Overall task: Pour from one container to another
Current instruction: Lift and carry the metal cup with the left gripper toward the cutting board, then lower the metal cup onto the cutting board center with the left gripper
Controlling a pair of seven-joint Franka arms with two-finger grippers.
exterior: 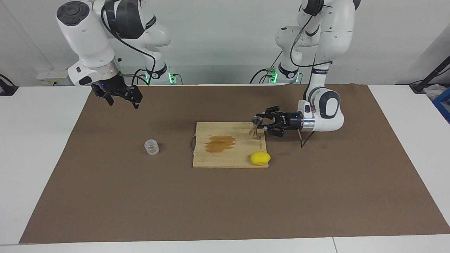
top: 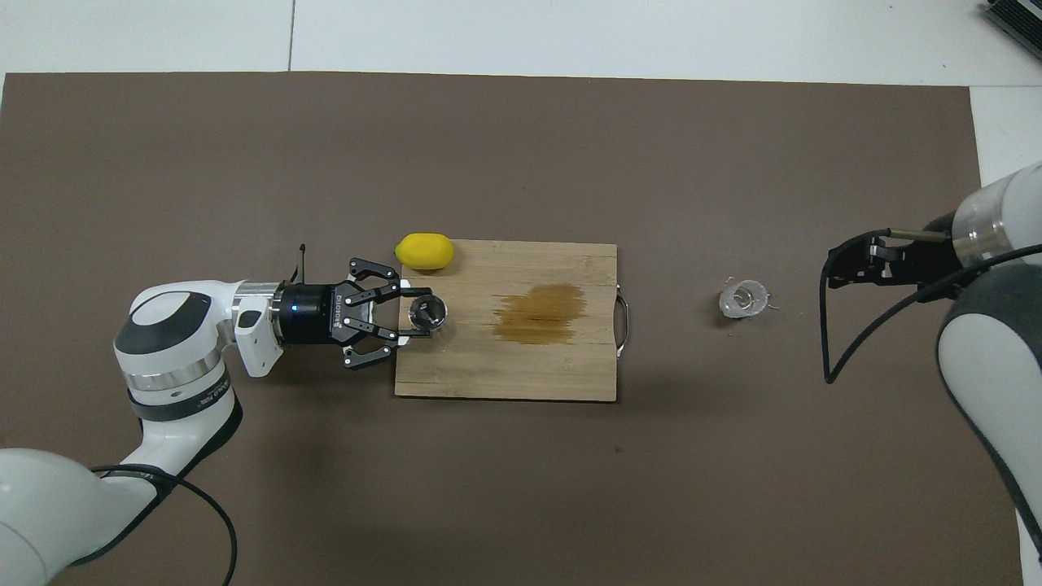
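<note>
The silvery hourglass-shaped jigger (exterior: pixel 255 127) (top: pixel 427 312) hangs upright just above the wooden cutting board's (exterior: pixel 225 160) (top: pixel 505 370) edge at the left arm's end. My left gripper (exterior: pixel 259 124) (top: pixel 417 312) lies level and is shut on it at the waist. The small clear cup (exterior: pixel 152 147) (top: pixel 743 298) stands on the brown mat beside the board, toward the right arm's end. My right gripper (exterior: pixel 121 99) (top: pixel 842 268) hangs open in the air with nothing in it, over the mat near the cup, and the right arm waits.
A yellow lemon (exterior: pixel 260 158) (top: pixel 424 251) rests at the board's corner, farther from the robots than the jigger. A brown stain (exterior: pixel 220 143) (top: pixel 541 302) marks the board's middle. The brown mat (exterior: pixel 225 203) covers most of the white table.
</note>
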